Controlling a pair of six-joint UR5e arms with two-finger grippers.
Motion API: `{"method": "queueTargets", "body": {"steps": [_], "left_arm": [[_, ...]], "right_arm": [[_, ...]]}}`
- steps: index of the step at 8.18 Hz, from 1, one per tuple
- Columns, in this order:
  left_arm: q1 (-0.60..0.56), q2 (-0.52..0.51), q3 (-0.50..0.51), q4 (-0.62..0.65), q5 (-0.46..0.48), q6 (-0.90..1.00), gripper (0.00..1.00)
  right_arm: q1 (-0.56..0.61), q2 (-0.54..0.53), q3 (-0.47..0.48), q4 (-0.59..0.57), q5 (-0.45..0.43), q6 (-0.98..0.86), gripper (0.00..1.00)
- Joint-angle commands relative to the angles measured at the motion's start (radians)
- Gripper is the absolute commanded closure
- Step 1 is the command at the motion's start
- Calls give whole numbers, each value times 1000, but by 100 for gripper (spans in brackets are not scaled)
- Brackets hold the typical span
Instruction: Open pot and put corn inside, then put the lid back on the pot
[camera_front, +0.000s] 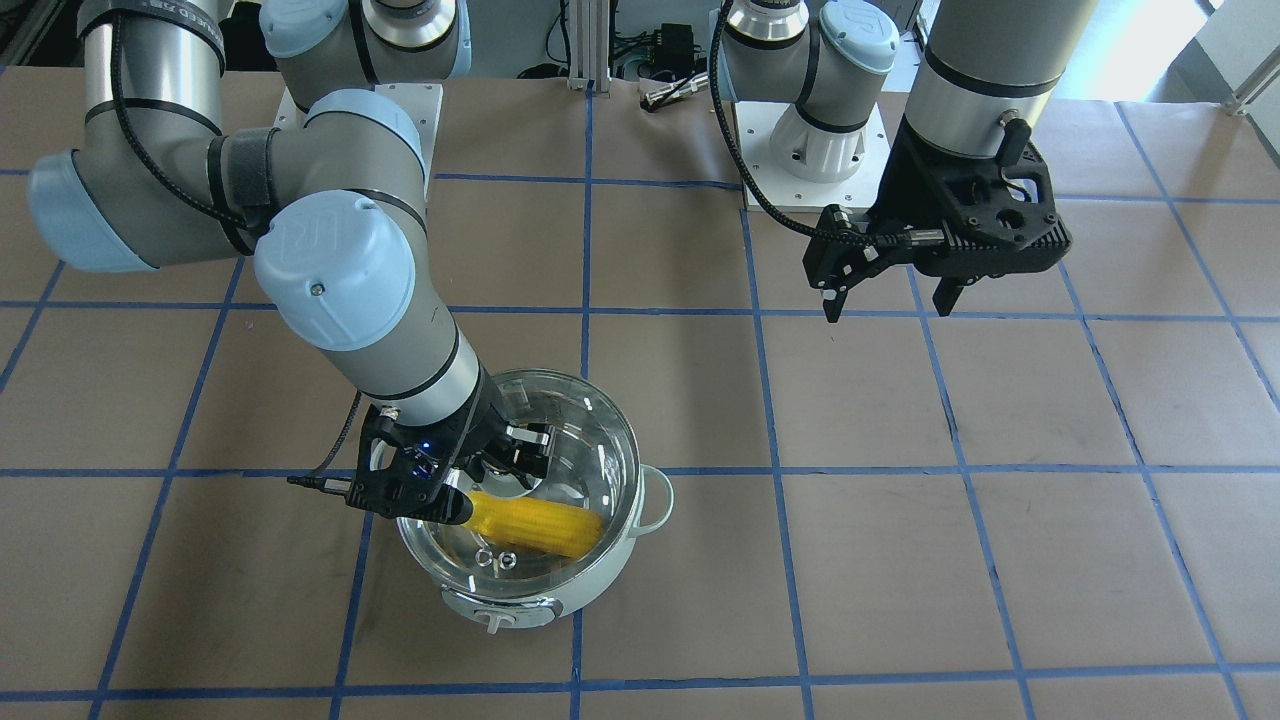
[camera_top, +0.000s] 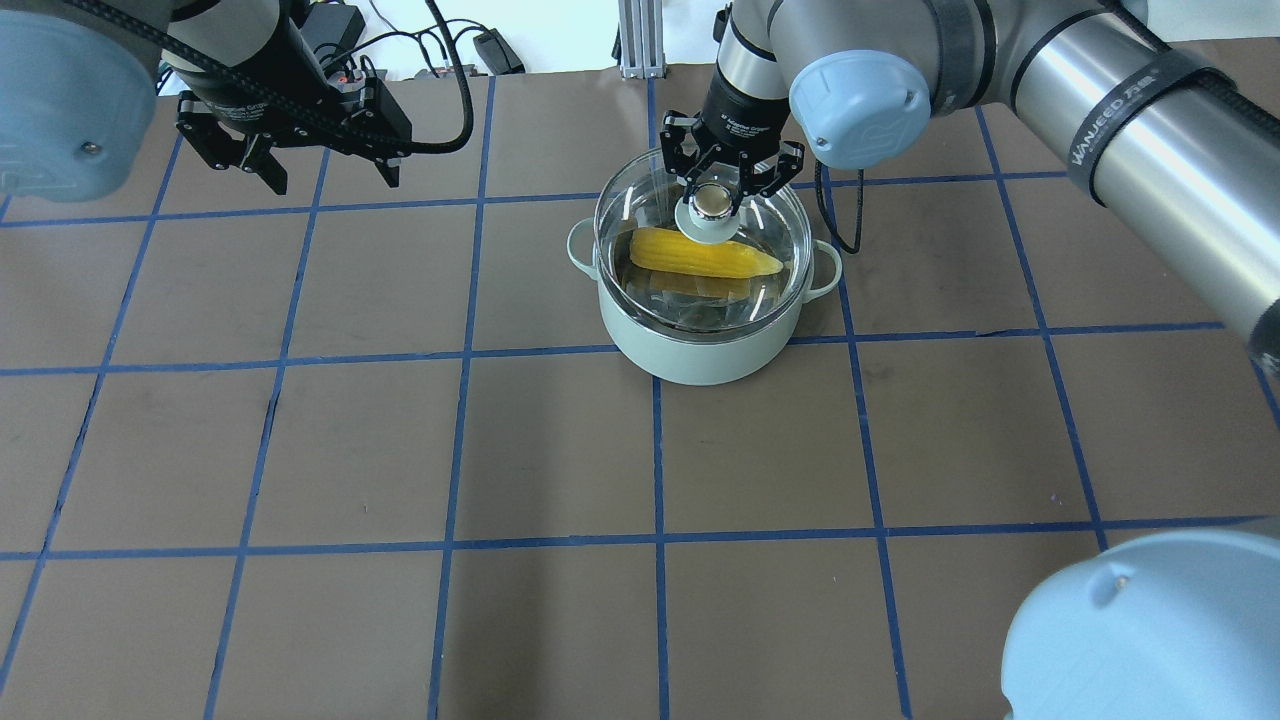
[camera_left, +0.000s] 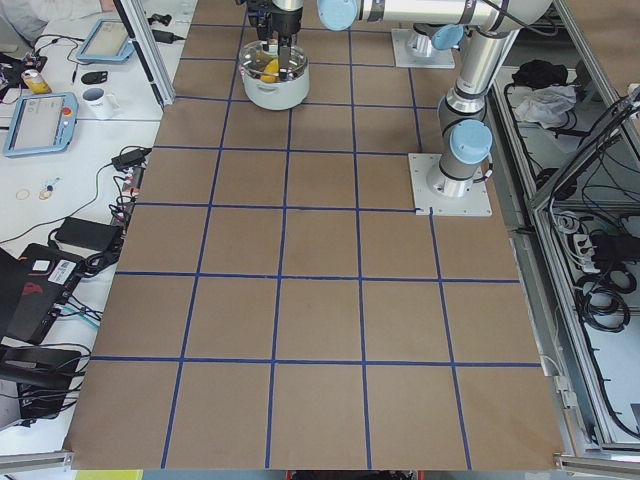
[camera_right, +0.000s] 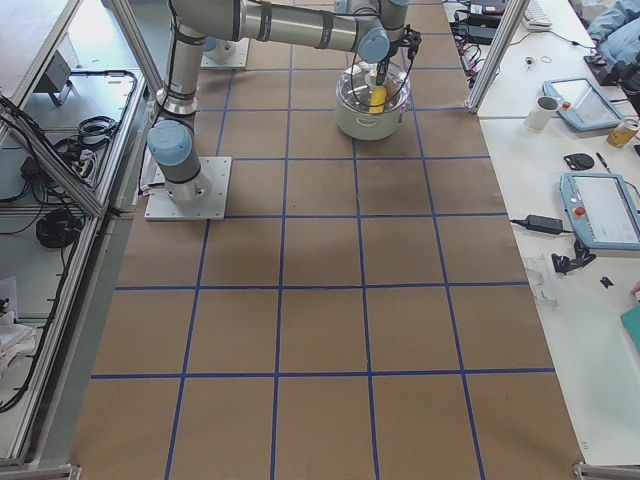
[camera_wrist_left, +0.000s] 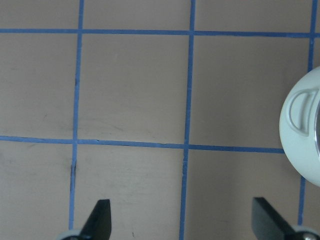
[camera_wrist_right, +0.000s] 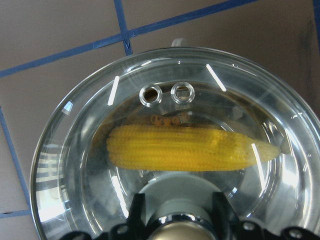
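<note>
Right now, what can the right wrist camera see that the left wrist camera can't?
Only the right wrist view shows the bright yellow corn cob lying under the round clear glass lid, which the right gripper grips. Only the left wrist view shows the left gripper, open and empty. Both show a bit of the pale mint-green pot and the brown table with blue tape lines.

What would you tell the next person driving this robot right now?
Left gripper: open, empty, hovering away from the pot.
Right gripper: shut on the knob of the lid, over the pot.
Corn: lying inside the pot, under the glass.
Done: corn is in.
Left: check the lid sits flat on the rim, then let go and lift away.
</note>
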Motion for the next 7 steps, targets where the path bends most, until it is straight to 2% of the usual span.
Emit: {"method": "queueTargets", "body": {"steps": [1, 3, 4, 7], "left_arm": [[5, -14, -3, -16, -55, 13, 0], [7, -14, -4, -20, -66, 7, 0], [8, -11, -3, -20, -72, 10, 0], [16, -6, -1, -33, -72, 13, 0]], "right_arm": [[0, -4, 0, 13, -3, 24, 82], [0, -1, 2, 18, 3, 28, 76], [1, -1, 2, 27, 5, 28, 68], [1, -2, 2, 24, 12, 23, 31]]}}
